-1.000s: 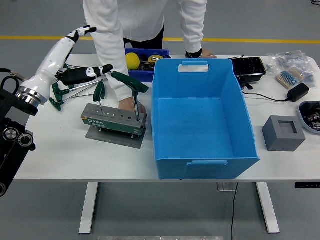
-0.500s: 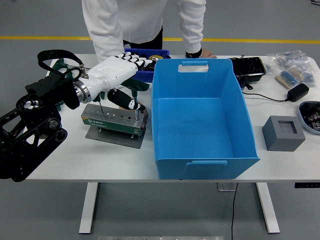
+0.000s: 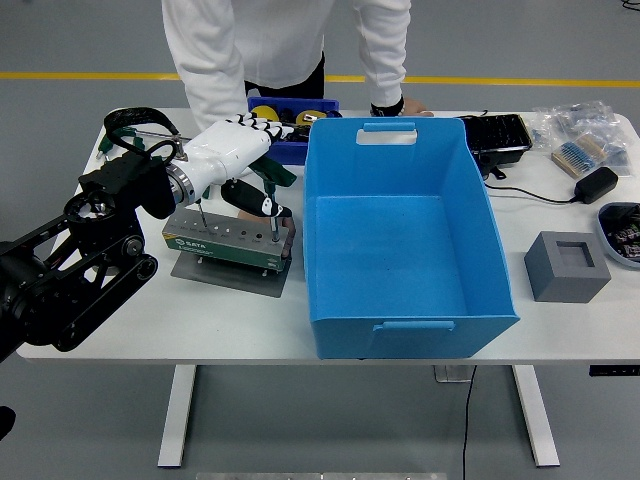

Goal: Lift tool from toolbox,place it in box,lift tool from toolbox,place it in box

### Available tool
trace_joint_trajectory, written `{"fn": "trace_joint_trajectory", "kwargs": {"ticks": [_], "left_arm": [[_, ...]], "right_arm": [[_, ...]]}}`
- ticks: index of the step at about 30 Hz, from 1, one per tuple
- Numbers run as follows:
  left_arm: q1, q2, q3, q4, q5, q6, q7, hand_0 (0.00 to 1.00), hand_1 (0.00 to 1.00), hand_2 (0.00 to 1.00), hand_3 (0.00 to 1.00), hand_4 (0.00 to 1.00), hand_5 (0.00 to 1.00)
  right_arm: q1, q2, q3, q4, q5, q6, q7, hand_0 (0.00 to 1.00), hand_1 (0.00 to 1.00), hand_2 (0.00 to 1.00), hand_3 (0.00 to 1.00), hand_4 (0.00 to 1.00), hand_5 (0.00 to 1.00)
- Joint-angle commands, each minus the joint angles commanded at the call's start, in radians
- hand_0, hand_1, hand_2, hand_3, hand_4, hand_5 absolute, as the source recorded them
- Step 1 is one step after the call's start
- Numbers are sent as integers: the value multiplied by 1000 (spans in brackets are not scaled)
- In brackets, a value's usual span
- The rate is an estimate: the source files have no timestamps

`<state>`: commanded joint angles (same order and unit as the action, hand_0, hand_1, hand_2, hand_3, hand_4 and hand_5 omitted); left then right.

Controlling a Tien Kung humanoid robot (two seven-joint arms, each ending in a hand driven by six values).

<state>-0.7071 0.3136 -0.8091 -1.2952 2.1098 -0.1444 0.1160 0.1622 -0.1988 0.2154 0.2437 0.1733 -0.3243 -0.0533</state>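
A: Fig. note, head view. I have the robot's white-shelled left hand (image 3: 243, 160) over the grey metal toolbox block w/ its row of holes (image 3: 228, 239). Black fingertips (image 3: 262, 205) reach out above the green T-handled tool w/ a steel shaft (image 3: 272, 178), which stands in the block's right end. Fingers aren't bent around it yet, and I can't tell if the hand touches it.

B: Why is the person's hand there?

A: My guess: the hand (image 3: 288, 243) presses the block's right end so the block doesn't ride up w/ the tool. It sits just beside my fingers, so room is tight.

B: Clearance to the drop?

A: The big open blue plastic box (image 3: 410, 300) stands just right of the block, its left wall near the tool. It looks empty. The tool must clear that rim, so lift straight up first, then go right. Right arm is out of frame.
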Motion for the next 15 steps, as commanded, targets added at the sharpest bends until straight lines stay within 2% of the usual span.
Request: {"fn": "trace_joint_trajectory", "kwargs": {"ticks": [1,2,7,8,13,14,15], "left_arm": [[-8,1,16,6,-1,5,-4,812,778,821,801,998,522],[-16,3,32,12,0,9,-9,776,696,720,729,998,535],[-45,8,84,31,37,33,-24,776,696,720,729,998,535],[-51,9,94,34,47,41,-29,702,591,618,652,998,549],[-67,8,110,51,68,72,-43,702,591,618,652,998,549],[-70,7,110,56,72,76,-44,606,463,483,581,998,565],[-72,6,110,61,74,79,-45,606,463,483,581,998,565]], "right_arm": [[0,0,1,0,-1,0,0,678,639,715,562,793,723],[0,-1,2,0,-3,0,-1,679,640,715,563,793,723],[1,-1,0,0,1,0,1,679,640,715,563,793,723],[2,-1,0,1,2,0,1,679,640,715,562,793,722],[3,-2,2,1,-2,-1,0,679,640,715,562,793,722],[4,-2,2,1,-3,-1,-1,679,640,714,563,793,723],[4,-2,3,1,-4,-1,-1,679,640,714,563,793,723]]}}
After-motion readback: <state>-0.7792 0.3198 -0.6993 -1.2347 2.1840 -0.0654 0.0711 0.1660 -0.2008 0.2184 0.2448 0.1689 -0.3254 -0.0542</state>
